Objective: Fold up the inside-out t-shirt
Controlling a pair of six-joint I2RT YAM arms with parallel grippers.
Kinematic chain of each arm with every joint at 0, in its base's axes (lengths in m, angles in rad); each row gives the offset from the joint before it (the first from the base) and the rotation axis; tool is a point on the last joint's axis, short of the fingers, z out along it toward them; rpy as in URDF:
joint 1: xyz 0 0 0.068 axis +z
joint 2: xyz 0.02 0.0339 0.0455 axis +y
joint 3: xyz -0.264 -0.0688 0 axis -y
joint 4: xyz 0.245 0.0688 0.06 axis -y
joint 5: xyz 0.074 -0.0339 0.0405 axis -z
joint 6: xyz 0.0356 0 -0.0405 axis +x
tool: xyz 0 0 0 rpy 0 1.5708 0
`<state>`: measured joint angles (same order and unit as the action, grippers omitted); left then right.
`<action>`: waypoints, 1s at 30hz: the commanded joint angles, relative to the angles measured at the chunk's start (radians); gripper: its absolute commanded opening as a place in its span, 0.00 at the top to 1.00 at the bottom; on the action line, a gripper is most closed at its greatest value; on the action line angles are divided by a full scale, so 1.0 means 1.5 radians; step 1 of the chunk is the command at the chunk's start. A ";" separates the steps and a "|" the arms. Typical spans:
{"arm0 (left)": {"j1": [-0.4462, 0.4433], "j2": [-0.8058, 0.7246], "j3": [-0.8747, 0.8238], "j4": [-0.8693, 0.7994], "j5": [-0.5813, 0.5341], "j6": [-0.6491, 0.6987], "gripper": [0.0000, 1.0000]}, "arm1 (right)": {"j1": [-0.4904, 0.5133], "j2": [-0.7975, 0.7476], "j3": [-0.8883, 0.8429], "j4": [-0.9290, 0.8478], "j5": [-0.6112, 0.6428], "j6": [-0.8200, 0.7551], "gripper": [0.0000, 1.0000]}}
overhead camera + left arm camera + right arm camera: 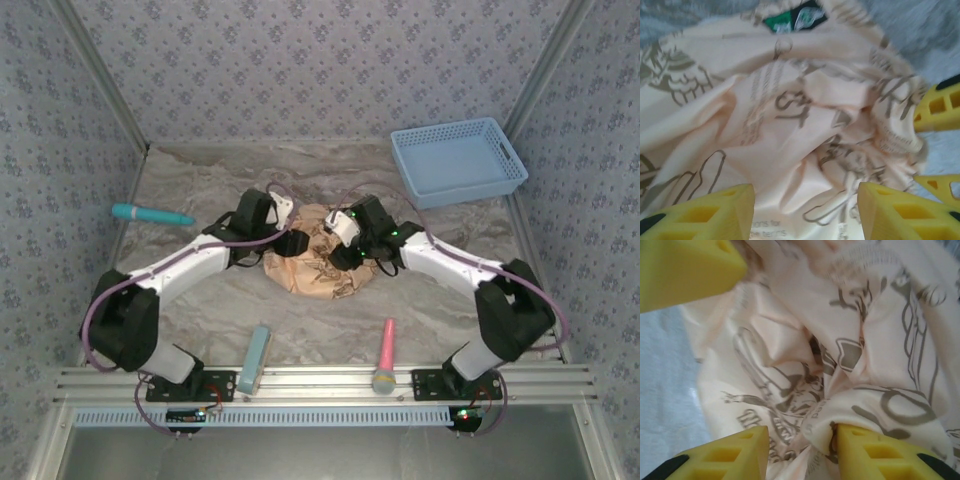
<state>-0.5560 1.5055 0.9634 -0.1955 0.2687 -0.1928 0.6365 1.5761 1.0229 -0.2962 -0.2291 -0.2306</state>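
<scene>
1. The t-shirt (pixel 315 268) lies bunched in the middle of the worktop (pixel 200 305), not yet folded.
2. The left gripper (pixel 805 192) hovers over it, released.
3. The right gripper (pixel 802 432) is also released, likely poised to pinch cloth.

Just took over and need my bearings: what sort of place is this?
Probably a lab test cell, not a home: patterned wall panels box in the table, an aluminium rail carries the arm bases, a blue basket sits at the back.

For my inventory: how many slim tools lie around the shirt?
3: teal tool far left; pale blue tool by left arm's base; pink tool by right arm's base. The shirt may hide others.
</scene>
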 commanded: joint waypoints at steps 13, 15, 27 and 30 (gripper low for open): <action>-0.007 0.205 0.126 -0.043 -0.094 0.053 0.57 | -0.014 0.103 0.077 -0.003 0.049 -0.029 0.96; -0.004 0.202 0.143 -0.052 -0.089 0.063 0.81 | -0.040 0.074 0.065 0.000 -0.002 -0.010 1.00; 0.084 0.019 0.011 0.013 0.262 0.042 1.00 | -0.188 -0.031 -0.014 -0.124 -0.039 0.078 0.78; 0.075 0.007 -0.046 0.076 0.293 0.016 1.00 | -0.135 -0.071 -0.017 -0.120 0.057 0.073 0.61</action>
<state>-0.4282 1.5143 0.9672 -0.1665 0.5724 -0.1398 0.3759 1.5040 1.0054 -0.3954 -0.2577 -0.1219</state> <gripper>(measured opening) 0.059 0.366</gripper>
